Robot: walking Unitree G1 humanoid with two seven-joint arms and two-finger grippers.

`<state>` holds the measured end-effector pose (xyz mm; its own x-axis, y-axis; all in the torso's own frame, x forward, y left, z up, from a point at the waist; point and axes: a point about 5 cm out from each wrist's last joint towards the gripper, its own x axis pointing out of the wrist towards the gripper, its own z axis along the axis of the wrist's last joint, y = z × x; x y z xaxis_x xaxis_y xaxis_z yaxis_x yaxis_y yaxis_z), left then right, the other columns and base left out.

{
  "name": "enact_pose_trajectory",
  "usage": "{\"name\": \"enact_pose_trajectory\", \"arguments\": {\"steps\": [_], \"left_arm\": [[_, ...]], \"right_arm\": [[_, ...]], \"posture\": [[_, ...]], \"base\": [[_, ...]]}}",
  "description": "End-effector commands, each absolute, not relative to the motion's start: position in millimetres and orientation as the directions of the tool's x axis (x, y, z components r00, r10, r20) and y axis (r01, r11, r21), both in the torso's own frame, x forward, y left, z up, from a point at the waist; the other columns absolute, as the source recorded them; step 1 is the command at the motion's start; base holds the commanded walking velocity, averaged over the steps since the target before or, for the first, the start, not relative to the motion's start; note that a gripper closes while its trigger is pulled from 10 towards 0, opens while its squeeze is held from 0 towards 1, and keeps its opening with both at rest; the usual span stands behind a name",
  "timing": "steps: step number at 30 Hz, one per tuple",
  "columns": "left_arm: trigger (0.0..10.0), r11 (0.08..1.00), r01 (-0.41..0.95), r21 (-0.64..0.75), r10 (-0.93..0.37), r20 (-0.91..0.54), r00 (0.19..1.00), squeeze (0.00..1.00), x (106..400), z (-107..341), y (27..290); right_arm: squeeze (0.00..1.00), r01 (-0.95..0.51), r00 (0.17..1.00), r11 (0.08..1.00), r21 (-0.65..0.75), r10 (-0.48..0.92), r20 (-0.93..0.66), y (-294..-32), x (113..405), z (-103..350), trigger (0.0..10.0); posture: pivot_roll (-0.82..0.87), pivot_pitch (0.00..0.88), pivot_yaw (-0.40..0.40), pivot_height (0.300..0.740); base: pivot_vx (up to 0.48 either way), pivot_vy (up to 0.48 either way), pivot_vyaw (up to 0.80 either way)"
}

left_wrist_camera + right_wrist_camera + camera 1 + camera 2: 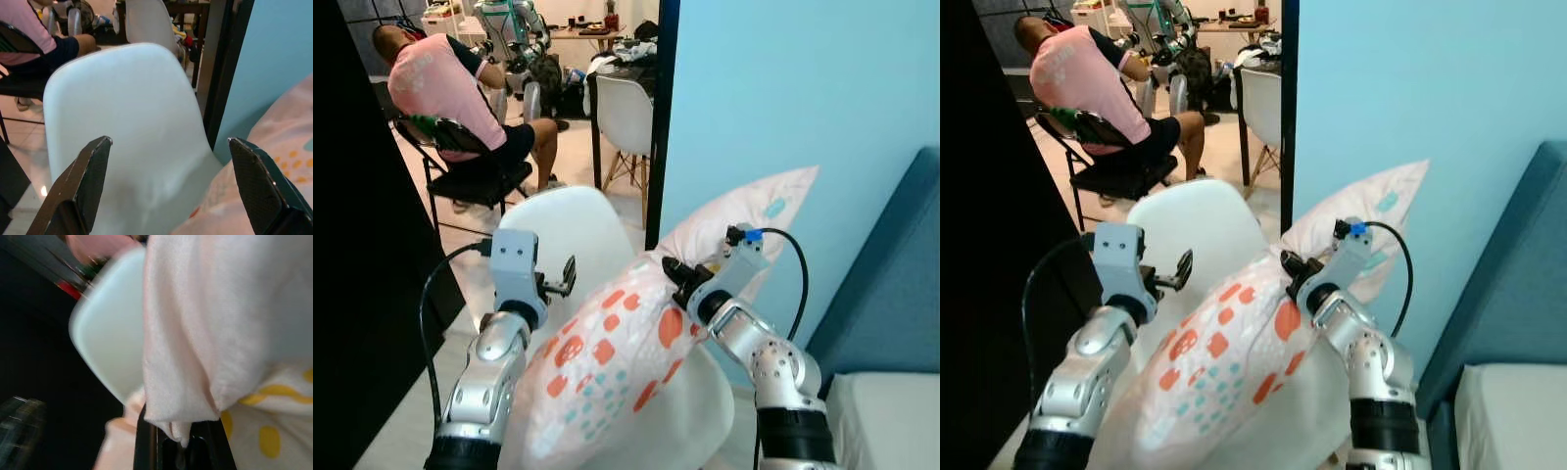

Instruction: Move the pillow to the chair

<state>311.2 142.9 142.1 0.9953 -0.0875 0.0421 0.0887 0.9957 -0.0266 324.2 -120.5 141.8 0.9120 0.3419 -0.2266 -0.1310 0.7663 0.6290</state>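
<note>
Two silver arms reach forward over a white moulded chair (573,230). A long pillow (617,367), pale with orange and teal spots, hangs from the right gripper over the seat on a slant: its lower end is near the robot and towards its left, and its upper end rises away to the right against a light blue wall (783,98).

The right gripper (674,271) is pinched shut on a fold of the pillow's fabric near the middle of its upper edge; the right wrist view shows cloth bunched between the black fingers.

The left gripper (563,277) hangs open and empty just beside the pillow's left edge, in front of the chair back, not touching it.

The pillow is still held above the chair, so the right gripper still has to lower it and let go.

Behind the chair, a person in a pink shirt (435,78) sits on a black chair.
</note>
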Motion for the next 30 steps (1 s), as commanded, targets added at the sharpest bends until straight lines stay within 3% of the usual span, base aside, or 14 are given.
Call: {"name": "enact_pose_trajectory", "arguments": {"steps": [1,15,30], "left_arm": [[10.0,0.997,0.079,-0.023,-0.078,0.028,0.997,0.0,310.7,138.0,146.0],[10.0,0.997,0.078,-0.024,-0.077,0.037,0.996,0.0,311.4,139.7,146.0],[10.0,0.997,0.071,-0.023,-0.07,0.038,0.997,0.0,311.6,140.2,146.0]], "right_arm": [[0.0,-0.095,0.875,0.799,0.594,0.352,-0.333,-114.8,321.9,128.6,10.0],[0.0,-0.007,0.776,0.87,0.492,0.315,-0.546,-121.4,314.9,102.1,10.0],[0.0,-0.163,0.595,0.877,0.452,0.453,-0.664,-92.6,300.4,87.7,10.0]], "posture": [[-0.06,0.0,-0.004,0.625],[-0.06,0.0,-0.013,0.625],[-0.05,0.0,-0.018,0.625]], "base": [[0.0,0.0,0.0],[0.0,0.0,0.0],[0.0,0.0,0.0]]}}
